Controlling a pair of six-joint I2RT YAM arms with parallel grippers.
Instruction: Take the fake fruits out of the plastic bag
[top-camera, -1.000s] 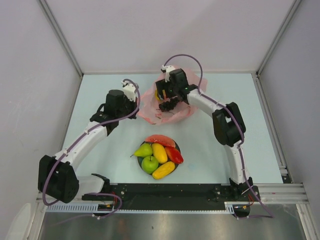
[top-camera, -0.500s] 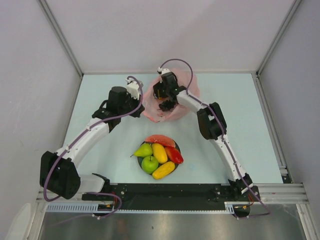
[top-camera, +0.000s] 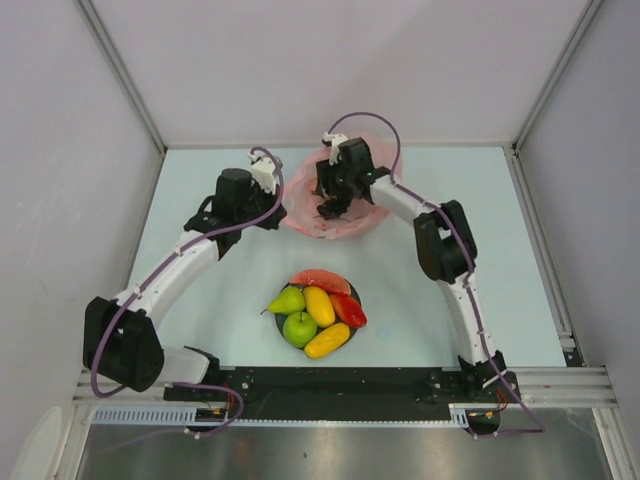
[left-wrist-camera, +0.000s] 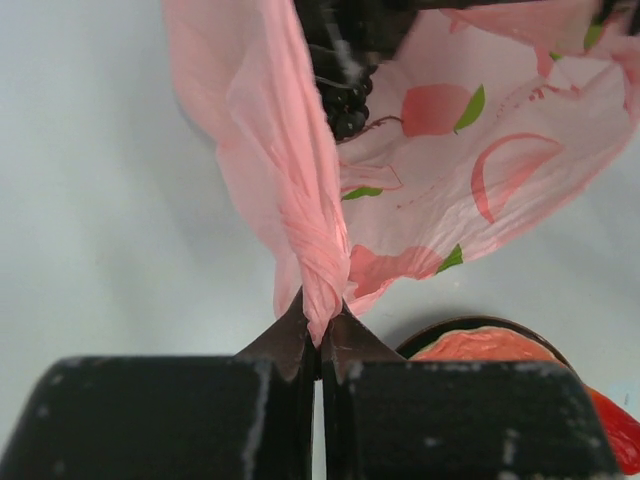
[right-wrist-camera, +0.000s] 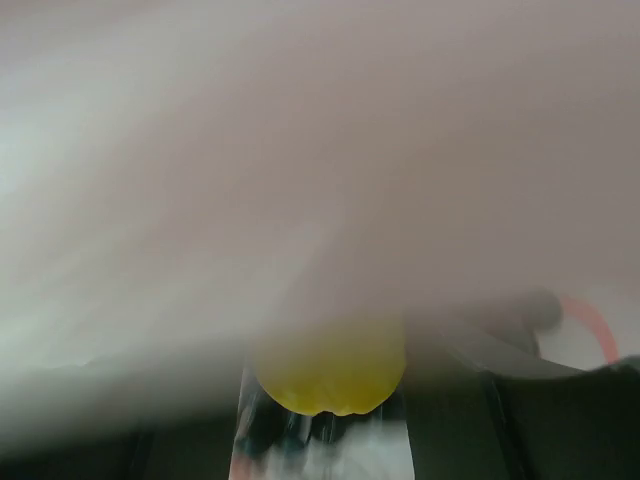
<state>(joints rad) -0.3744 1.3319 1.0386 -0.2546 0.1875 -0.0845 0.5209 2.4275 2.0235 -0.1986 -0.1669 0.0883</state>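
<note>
The pink plastic bag (top-camera: 350, 222) lies at the back middle of the table, its mouth held up. My left gripper (top-camera: 284, 205) is shut on a twisted strand of the plastic bag (left-wrist-camera: 318, 250) at its left edge. My right gripper (top-camera: 328, 208) reaches down inside the bag. Through blurred bag film, a yellow fruit (right-wrist-camera: 330, 360) fills the gap between the right gripper (right-wrist-camera: 325, 405) fingers. Dark grapes (left-wrist-camera: 347, 105) hang in the bag mouth under the right arm. Other fake fruits rest outside the bag: pear (top-camera: 288, 300), apple (top-camera: 299, 328), watermelon slice (top-camera: 318, 279).
A dark round plate (top-camera: 357, 296) near the front middle carries those fruits plus two yellow-orange pieces (top-camera: 327, 340) and a red piece (top-camera: 348, 310). Its rim (left-wrist-camera: 440, 335) shows just below the bag in the left wrist view. Grey walls enclose the table.
The right wrist moved lower inside the bag, and its jaws narrowed. The bag has bunched into a rounder shape. The left gripper keeps its pinch on the bag.
</note>
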